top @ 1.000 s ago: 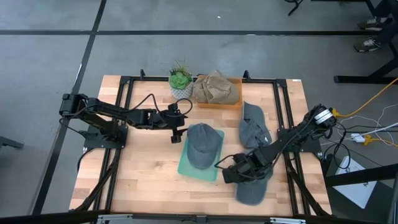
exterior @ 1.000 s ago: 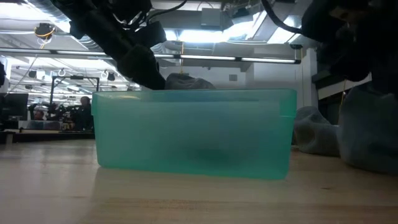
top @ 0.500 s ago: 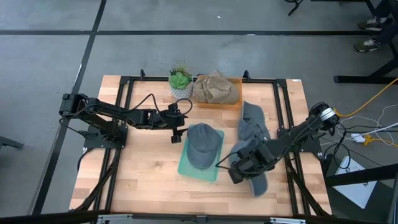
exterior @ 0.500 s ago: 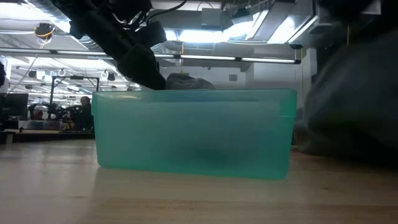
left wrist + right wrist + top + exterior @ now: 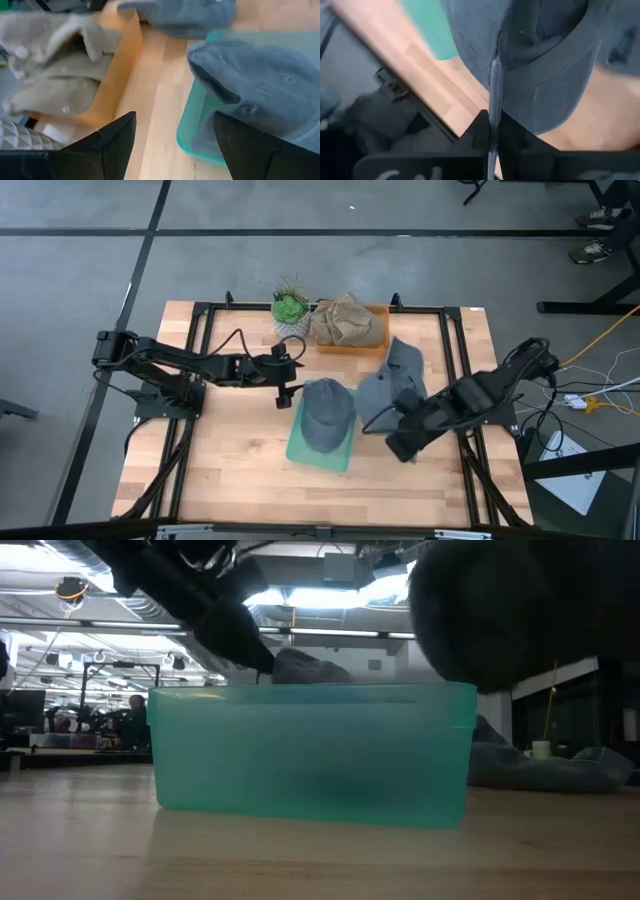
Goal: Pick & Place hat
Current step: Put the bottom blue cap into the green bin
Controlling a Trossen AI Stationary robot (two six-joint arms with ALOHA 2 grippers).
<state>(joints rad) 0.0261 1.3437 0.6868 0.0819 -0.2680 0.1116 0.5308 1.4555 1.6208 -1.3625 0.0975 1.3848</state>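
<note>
— So, what do you see from above?
— The right gripper (image 5: pixel 385 423) has its jaws pinched tight on a grey hat (image 5: pixel 379 396). It holds the hat up just beside the green tray (image 5: pixel 318 455). Another grey hat (image 5: pixel 327 415) lies in that tray. One more hat (image 5: pixel 405 358) lies on the counter (image 5: pixel 235 460) near the orange box (image 5: pixel 362 340). The left gripper (image 5: pixel 283 394) waits beside the tray with its jaws wide open, holding nothing.
— And from low down?
— The tray (image 5: pixel 310 758) stands in front. The held hat (image 5: pixel 520 610) hangs dark above its right end.
— And the left wrist?
— Open fingers (image 5: pixel 107 142), the tray rim (image 5: pixel 187 135) and the hat inside.
— The right wrist?
— Shut jaws nip the hat's edge (image 5: pixel 494 95).
</note>
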